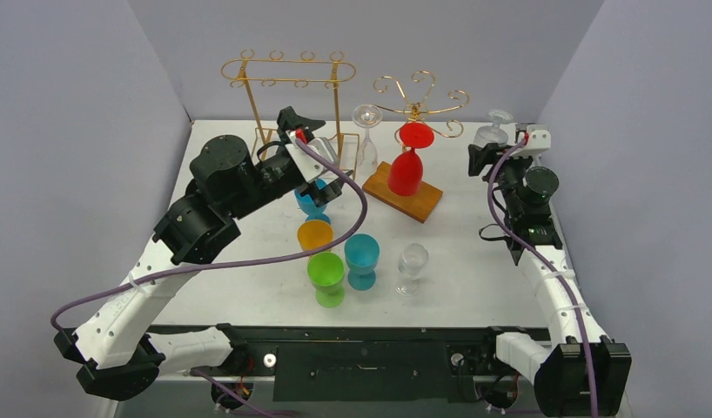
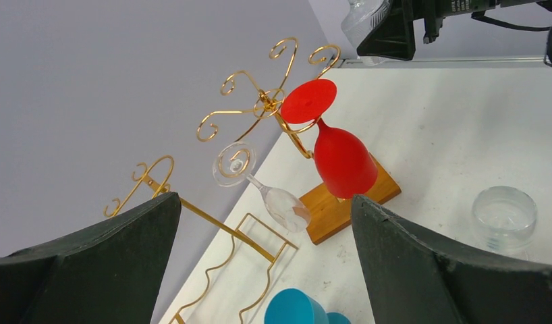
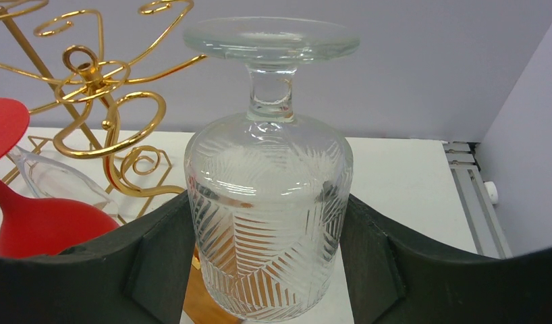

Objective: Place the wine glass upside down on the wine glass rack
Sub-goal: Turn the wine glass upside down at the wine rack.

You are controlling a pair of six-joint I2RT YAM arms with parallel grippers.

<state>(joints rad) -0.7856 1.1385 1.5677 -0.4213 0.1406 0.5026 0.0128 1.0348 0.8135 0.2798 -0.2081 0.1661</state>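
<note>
A: Where's the wine glass [image 3: 270, 202] sitting right now?

B: It isn't sitting. The right gripper [image 3: 270, 270] is pinching it by the bowl with the foot pointing up. It's hanging in the air just right of the curly gold rack [image 1: 415, 108], off the counter [image 1: 474, 261].

A: And the left gripper [image 2: 265, 202]?

B: It's spread wide, carrying nothing, hovering over the left side of the counter.

A: What's looking risky?

B: This is my guess. The foot is going to need a free slot on the rack, and a red glass [image 1: 406, 170] and a clear glass [image 1: 366, 131] are hanging there already. Swinging in too wide could be knocking one off. The rack is thin wire on a wooden base [image 1: 405, 193], so pushing on it sideways could be tipping it. The bowl is round and slick, so it may be twisting in the grip. Letting go before the foot is seated means it's dropping and probably breaking.

A: How's the glass looking?

B: It's clear and empty, with a short, thick stem and a wide, flat foot. The bowl is showing a cut, leaf-like line pattern. I'm not seeing any cracks.
</note>
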